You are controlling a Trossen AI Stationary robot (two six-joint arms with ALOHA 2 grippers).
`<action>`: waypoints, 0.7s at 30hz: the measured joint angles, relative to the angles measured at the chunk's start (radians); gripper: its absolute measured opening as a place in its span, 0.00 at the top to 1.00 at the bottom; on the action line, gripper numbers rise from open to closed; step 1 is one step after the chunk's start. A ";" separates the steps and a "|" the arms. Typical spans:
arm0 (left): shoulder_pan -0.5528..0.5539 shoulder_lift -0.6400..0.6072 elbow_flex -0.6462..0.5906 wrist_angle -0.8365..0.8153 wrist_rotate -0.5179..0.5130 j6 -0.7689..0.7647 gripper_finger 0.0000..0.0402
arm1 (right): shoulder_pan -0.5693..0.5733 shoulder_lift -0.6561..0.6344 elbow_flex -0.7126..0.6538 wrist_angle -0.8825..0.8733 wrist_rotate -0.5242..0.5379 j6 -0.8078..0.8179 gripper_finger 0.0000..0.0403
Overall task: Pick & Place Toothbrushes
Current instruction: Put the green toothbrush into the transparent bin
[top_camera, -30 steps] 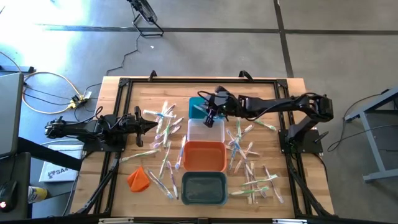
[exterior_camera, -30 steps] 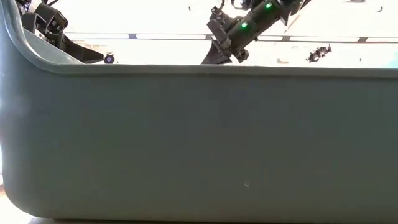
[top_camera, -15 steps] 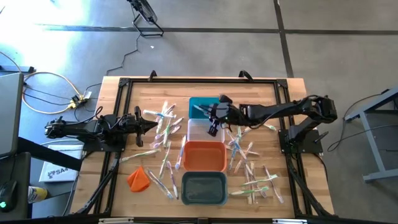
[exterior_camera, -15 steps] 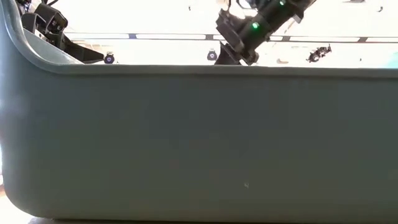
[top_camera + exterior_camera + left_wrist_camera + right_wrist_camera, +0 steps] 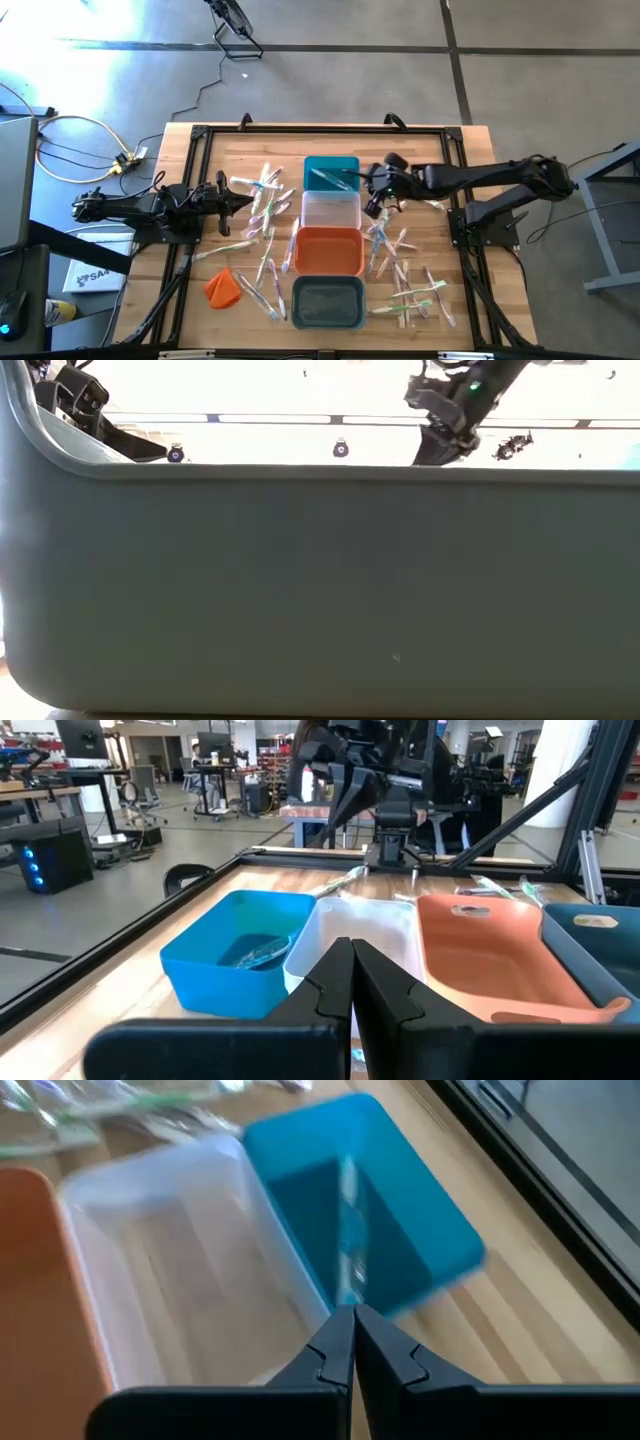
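The grey bin (image 5: 320,590) blocks nearly all the low view.

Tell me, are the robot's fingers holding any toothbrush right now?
No. The right gripper sits shut and empty beside the clear bin, and the left gripper waits shut and empty at the table's left. One toothbrush lies in the teal bin.

wooden table (image 5: 230,145), glossy plastic bins (image 5: 328,250)

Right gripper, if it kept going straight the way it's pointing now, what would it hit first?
Probably the teal bin. The right gripper, fingers shut, points over the corner of the clear bin toward the teal one, where a toothbrush lies. Depth is unclear, so the clear bin's rim might come first.
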 joint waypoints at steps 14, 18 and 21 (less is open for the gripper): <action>0.000 0.000 0.000 -0.002 0.003 0.000 1.00 | -0.139 -0.063 0.000 -0.436 -0.001 0.051 0.99; 0.000 0.000 0.000 -0.002 0.003 0.000 1.00 | -0.179 -0.061 0.000 -0.456 0.000 0.012 0.99; 0.000 0.000 0.000 -0.002 0.003 0.000 1.00 | -0.208 -0.061 0.000 -0.454 -0.001 0.010 0.99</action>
